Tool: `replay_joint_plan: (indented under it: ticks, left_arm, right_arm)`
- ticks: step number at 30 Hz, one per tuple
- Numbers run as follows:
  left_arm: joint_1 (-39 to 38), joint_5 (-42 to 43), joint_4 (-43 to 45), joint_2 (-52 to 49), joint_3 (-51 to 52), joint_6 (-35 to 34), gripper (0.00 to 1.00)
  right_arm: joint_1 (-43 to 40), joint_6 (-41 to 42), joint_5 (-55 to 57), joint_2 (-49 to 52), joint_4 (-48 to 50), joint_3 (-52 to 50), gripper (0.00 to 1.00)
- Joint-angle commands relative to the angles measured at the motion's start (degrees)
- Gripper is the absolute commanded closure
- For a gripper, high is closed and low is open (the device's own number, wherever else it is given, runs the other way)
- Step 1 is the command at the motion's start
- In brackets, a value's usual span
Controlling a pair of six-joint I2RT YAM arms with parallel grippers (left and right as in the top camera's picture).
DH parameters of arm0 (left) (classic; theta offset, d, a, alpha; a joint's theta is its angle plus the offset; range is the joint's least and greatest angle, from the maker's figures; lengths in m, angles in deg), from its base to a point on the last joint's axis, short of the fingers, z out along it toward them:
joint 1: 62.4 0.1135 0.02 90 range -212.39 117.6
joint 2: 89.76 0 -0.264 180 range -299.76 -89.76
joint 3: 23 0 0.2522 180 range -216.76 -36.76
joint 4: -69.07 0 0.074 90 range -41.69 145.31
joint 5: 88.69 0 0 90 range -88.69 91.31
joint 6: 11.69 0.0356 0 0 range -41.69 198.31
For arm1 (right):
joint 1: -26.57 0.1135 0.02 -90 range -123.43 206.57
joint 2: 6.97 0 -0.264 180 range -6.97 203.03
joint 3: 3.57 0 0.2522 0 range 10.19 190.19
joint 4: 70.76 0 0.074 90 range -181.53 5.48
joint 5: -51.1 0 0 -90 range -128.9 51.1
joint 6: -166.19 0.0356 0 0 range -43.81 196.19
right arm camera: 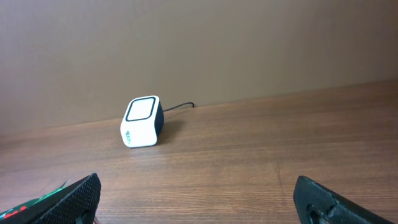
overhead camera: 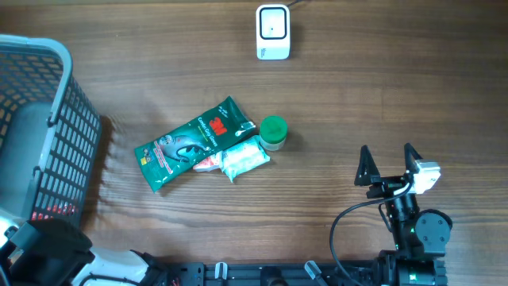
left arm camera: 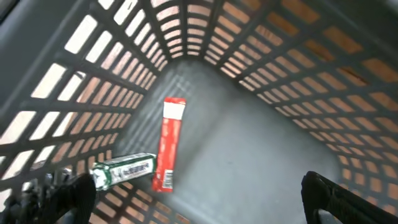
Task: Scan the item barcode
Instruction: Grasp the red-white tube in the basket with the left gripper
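- Nothing is being scanned: the scanner (overhead camera: 272, 32) stands alone on the far side of the bench (overhead camera: 413, 79).
- Three items wait mid-bench in a cluster, well apart from the scanner: a green pouch (overhead camera: 190, 144), a white packet (overhead camera: 244, 159) and a green-lidded jar (overhead camera: 273, 132).
- A red stick (left arm camera: 169, 143) and a green pack (left arm camera: 124, 171) lie in the basket (overhead camera: 48, 119), probably finished.
- Left fingers (left arm camera: 62, 199) are spread and empty above the basket. Right fingers (overhead camera: 363, 168) are spread and empty over the bench's right side.
- Readable: "3M" on the pouch. Other print is too small.
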Motion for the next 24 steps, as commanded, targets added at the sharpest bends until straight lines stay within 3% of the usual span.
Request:
replay_joint_plan:
  ticks: [1,11,12,13,15,24]
  left_arm:
    - [0.39,-2.32,1.68,-0.57,6.82,1.73,0.00]
    - [0.37,-2.67,19.06,-0.61,31.36,4.26,0.00]
    - [0.37,-2.67,21.27,-0.61,33.88,4.24,0.14]
    - [0.37,-2.67,22.86,-0.61,35.82,4.22,0.21]
    - [0.37,-2.47,27.08,-0.61,39.98,3.85,0.00]
    - [0.37,2.54,42.97,-0.61,53.44,7.56,0.00]
  right_arm:
    - [0.02,-0.66,0.15,-0.35,0.31,-0.07,0.00]
    - [0.02,-0.66,0.17,-0.35,0.33,-0.07,0.00]
    - [0.02,-0.68,0.15,-0.35,0.33,-0.07,0.00]
    - [0.02,-0.66,0.17,-0.35,0.33,-0.07,0.00]
    - [0.02,-0.68,0.17,-0.35,0.33,-0.07,0.01]
    - [0.02,-0.66,0.15,-0.35,0.31,-0.07,0.00]
